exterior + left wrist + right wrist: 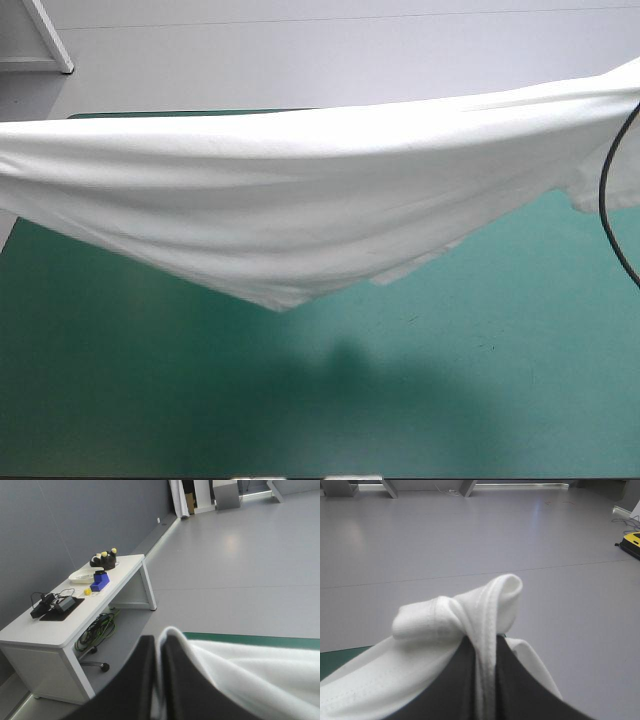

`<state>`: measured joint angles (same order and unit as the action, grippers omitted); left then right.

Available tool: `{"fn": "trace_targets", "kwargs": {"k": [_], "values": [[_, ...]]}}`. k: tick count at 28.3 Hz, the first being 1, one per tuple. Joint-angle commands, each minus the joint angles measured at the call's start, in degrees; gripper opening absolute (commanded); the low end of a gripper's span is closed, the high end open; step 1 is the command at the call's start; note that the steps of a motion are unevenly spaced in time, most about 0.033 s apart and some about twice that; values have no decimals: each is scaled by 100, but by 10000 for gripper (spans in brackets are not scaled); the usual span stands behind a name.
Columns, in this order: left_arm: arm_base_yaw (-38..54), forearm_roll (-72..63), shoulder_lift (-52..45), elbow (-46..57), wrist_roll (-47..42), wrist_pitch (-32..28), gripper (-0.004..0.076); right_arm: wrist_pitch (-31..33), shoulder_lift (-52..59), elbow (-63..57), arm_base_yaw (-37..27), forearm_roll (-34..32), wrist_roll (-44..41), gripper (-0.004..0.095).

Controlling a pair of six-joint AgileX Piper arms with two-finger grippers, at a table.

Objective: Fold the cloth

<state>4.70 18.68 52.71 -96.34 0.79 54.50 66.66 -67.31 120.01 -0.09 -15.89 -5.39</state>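
Although only wrist views show them, left fingers (132,682) and right fingers (455,690) clamp the T-shirt (300,200).

The teal-green cover (520,400) lies smooth across the table top — a soft shadow (345,365) darkens its middle.

The high view looks down and forward over the worktop (480,400), the T-shirt (300,200) close before it. Wrist views look level into the room along the left tool (160,641) and right tool (486,645); all share the T-shirt.
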Motion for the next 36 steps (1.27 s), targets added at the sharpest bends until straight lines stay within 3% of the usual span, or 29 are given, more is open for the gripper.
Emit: {"fn": "trace_targets", "kwargs": {"k": [1, 9, 14, 24, 31, 32, 33, 34, 36], "values": [[-8, -155, -37, -80, 53, -379, -10, -450, 101, 123, -15, -84, 68, -10], [-8, -1317, 153, 1341, 273, -1007, -10, -319, -538, -114, -15, 1133, 508, -10], [-8, -1673, 604, 2294, 273, -1531, -10, -497, -1215, -790, -15, 1552, 637, -10], [-8, -1954, 2260, 3032, 259, -3063, -10, -2185, -3252, -1359, -15, 1589, 803, -11], [-8, -2224, 3884, 3032, 259, -4935, -1, -3025, -4592, -1359, -15, 1658, 848, -16], [-8, -2224, 4051, 3032, 259, -5153, 22, -3083, -4678, -1359, -15, 1732, 933, 0], [-8, -2224, 4328, 3032, 259, -5566, 137, -3121, -4765, -1359, -15, 2032, 1264, 120], [-8, -2224, 4430, 3032, 259, -5696, 207, -3121, -4779, -1359, -15, 2186, 1398, 202], [-8, -2224, 4556, 3032, 259, -5944, 410, -3150, -4788, -1359, -15, 2352, 1548, 470]]}}
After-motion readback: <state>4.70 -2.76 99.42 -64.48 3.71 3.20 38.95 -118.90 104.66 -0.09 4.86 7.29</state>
